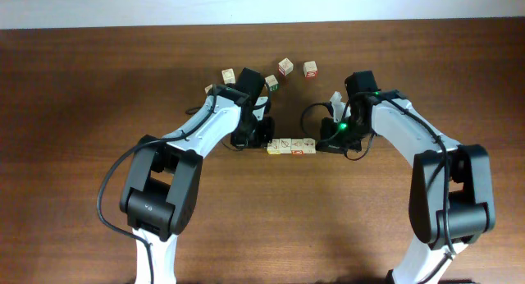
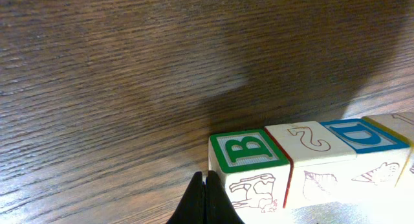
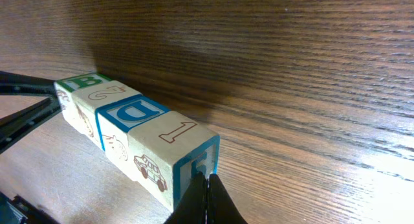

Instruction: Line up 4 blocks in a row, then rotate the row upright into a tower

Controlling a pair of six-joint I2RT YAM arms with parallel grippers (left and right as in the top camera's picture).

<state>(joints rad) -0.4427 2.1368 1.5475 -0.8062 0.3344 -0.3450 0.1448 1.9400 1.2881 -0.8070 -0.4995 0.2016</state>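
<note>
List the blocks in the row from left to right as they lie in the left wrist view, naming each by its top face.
green B block → 2 block → blue D block → fourth block, its top face cut off by the picture's right edge.

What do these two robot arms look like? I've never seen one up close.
The left arm and right arm both have white curved shells with chunky black joint housings. A thin black cable loops beside the left one. A small green light glows near the right wrist. The left pincer and right pincer have slim black pointed fingers.
</note>
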